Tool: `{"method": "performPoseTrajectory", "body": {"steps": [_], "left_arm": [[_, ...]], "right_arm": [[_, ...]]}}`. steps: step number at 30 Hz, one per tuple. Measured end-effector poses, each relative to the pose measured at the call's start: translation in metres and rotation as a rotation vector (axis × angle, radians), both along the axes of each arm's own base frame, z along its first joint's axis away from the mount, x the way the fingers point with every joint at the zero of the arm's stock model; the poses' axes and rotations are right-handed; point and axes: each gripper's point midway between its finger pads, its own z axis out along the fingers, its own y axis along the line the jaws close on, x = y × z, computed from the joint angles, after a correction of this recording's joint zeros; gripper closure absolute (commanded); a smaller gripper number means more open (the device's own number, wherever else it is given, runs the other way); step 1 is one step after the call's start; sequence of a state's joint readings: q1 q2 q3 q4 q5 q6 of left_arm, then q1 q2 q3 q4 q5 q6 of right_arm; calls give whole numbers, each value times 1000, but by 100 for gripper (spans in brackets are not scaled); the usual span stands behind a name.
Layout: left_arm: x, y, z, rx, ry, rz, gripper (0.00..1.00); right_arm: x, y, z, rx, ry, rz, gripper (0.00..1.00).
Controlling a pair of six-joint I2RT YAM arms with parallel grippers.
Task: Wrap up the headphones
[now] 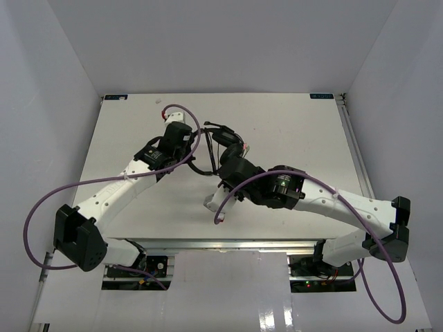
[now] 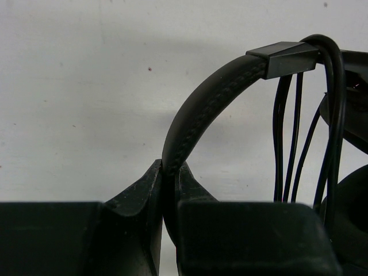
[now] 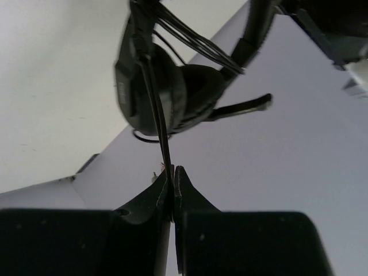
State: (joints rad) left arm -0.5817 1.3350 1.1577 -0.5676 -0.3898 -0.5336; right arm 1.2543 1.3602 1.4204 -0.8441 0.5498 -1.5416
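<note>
The black headphones (image 1: 226,138) are held above the middle of the table. My left gripper (image 1: 192,156) is shut on the padded headband (image 2: 213,98); in the left wrist view my gripper (image 2: 171,172) pinches it between both jaws. Several strands of the thin black cord (image 2: 299,132) run across the headband arch. My right gripper (image 1: 230,156) is just below the earcups; in the right wrist view my gripper (image 3: 173,172) is shut on the cord (image 3: 158,109), which runs taut up past an earcup (image 3: 178,92). The reddish plugs are not clearly seen.
The white table (image 1: 297,131) has grey walls on three sides. Purple arm cables (image 1: 41,207) loop beside both arms. A thin microphone boom (image 3: 241,106) sticks out from the earcup. Both wrists are close together at mid-table.
</note>
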Motion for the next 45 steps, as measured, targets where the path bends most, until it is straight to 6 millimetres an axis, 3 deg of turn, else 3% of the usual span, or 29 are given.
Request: {"method": "performPoseTrajectory", "body": {"steps": [7,16,22,28,37,45], "left_arm": [[-13,-27,-27,-31,88,-177,100],[-41,-46,-50,-38,161,-416,100],[-50,-53,-58,-51,183,-491,100],[-43,-56,-79,-38,223,-484,100],[-29,-63,-132,-7,327,-445,100],[-21,-66,-147,-5,339,-431,100]], "right_arm": [[10,15,7,11,-95,45,92],[35,21,-19,23,-60,22,92],[60,24,-50,25,17,-28,92],[80,25,-75,52,82,-68,92],[103,20,-127,15,199,-116,92],[114,16,-148,5,235,-140,89]]}}
